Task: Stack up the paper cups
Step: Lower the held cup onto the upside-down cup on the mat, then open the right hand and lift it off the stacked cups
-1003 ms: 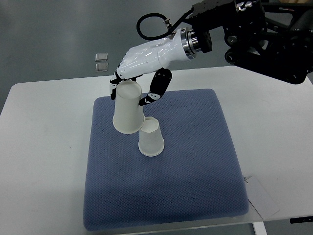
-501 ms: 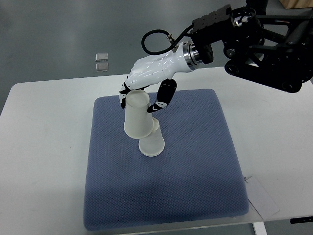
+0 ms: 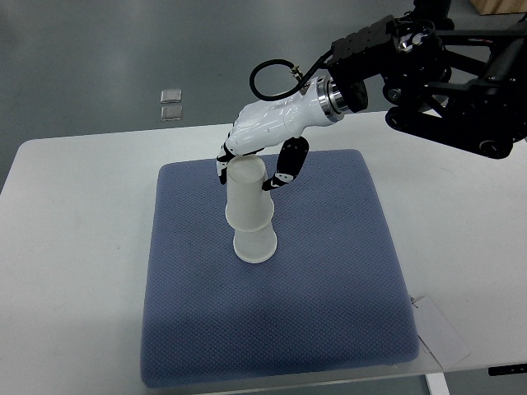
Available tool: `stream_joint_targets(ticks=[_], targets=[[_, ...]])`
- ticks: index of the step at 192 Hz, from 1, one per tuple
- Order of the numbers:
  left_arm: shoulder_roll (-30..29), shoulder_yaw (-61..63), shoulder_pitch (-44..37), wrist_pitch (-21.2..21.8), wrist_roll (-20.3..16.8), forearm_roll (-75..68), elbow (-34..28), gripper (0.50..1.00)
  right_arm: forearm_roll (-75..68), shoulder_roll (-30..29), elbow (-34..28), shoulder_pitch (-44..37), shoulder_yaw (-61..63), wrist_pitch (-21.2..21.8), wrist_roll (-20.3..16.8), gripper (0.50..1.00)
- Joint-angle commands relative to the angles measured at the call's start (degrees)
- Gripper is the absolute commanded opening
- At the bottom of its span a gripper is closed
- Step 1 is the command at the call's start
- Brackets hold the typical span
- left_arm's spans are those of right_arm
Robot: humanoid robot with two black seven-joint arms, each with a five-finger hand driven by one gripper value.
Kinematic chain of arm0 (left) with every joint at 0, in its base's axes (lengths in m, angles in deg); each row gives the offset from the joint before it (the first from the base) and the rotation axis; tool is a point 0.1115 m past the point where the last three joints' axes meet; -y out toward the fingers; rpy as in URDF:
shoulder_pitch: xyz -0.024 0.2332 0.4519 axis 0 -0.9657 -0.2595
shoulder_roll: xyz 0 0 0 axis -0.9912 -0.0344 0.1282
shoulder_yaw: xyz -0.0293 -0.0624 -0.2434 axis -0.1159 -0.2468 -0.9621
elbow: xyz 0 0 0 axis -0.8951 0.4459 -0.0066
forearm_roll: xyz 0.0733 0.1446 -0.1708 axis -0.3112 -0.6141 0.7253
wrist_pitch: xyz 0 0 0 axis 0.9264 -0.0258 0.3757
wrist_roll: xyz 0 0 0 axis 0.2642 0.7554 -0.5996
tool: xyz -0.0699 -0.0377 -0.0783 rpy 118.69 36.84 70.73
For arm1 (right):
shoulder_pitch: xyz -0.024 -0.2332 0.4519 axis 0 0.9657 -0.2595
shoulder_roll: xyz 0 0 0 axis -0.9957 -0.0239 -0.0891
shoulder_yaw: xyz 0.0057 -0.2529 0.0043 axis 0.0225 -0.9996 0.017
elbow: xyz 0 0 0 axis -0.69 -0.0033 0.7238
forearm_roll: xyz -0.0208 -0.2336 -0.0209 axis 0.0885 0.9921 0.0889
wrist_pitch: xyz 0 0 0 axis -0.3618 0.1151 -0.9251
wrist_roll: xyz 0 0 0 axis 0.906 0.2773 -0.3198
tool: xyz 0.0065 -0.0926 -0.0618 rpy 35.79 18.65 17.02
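Two white paper cups stand upside down on the blue mat (image 3: 329, 288). My right hand (image 3: 251, 164) comes in from the upper right and is shut on the upper cup (image 3: 248, 197), gripping its base end. The upper cup sits over the lower cup (image 3: 254, 244), covering its top part; only the lower cup's wide rim end shows, resting on the mat. Whether the upper cup is fully pressed down I cannot tell. My left arm is out of view.
The mat lies on a white table (image 3: 74, 247). A paper label (image 3: 440, 329) lies at the mat's front right corner. Two small clear squares (image 3: 170, 103) lie on the floor beyond the table's far edge.
My right hand has carried the held cup to the right, from beside the standing cup to directly over it, and lowered it onto that cup.
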Motion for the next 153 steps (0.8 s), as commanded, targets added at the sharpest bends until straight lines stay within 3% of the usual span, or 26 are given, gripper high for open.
stream_joint_targets(ticks=[1,91,92,93,94,95,96,98,108,123,134,153], targets=[[0.00,0.00,0.00,0.00,0.00,0.00,0.00,1.000,0.00,-0.02,0.10,0.01,-0.77,-0.17,-0.09,0.500],[0.00,0.00,0.00,0.00,0.00,0.00,0.00,1.000,-0.18,-0.20,0.27,3.35,-0.69,-2.63,-0.44,0.500],[0.00,0.00,0.00,0.00,0.00,0.00,0.00,1.000,-0.18,-0.20,0.27,3.35,-0.69,-2.72,-0.44,0.541],[0.00,0.00,0.00,0.00,0.00,0.00,0.00,1.000,-0.18,-0.20,0.27,3.35,-0.69,-2.72,-0.44,0.541],[0.00,0.00,0.00,0.00,0.00,0.00,0.00,1.000,-0.18,-0.20,0.27,3.52,-0.69,-2.72,-0.44,0.598],[0.00,0.00,0.00,0.00,0.00,0.00,0.00,1.000,-0.18,-0.20,0.27,3.52,-0.69,-2.72,-0.44,0.599],[0.00,0.00,0.00,0.00,0.00,0.00,0.00,1.000,-0.18,-0.11,0.27,3.61,-0.69,-2.72,-0.44,0.643],[0.00,0.00,0.00,0.00,0.00,0.00,0.00,1.000,-0.26,-0.02,0.27,3.79,-0.60,-2.72,-0.44,0.672],[0.00,0.00,0.00,0.00,0.00,0.00,0.00,1.000,-0.35,0.15,0.36,4.32,-0.51,-2.81,-0.44,0.705],[0.00,0.00,0.00,0.00,0.00,0.00,0.00,1.000,-0.62,0.15,0.36,4.93,-0.25,-3.07,-0.44,0.858],[0.00,0.00,0.00,0.00,0.00,0.00,0.00,1.000,-0.79,0.15,0.45,5.02,0.02,-3.07,-0.44,0.905],[0.00,0.00,0.00,0.00,0.00,0.00,0.00,1.000,-0.88,0.24,0.45,5.37,0.11,-3.07,-0.35,0.907]])
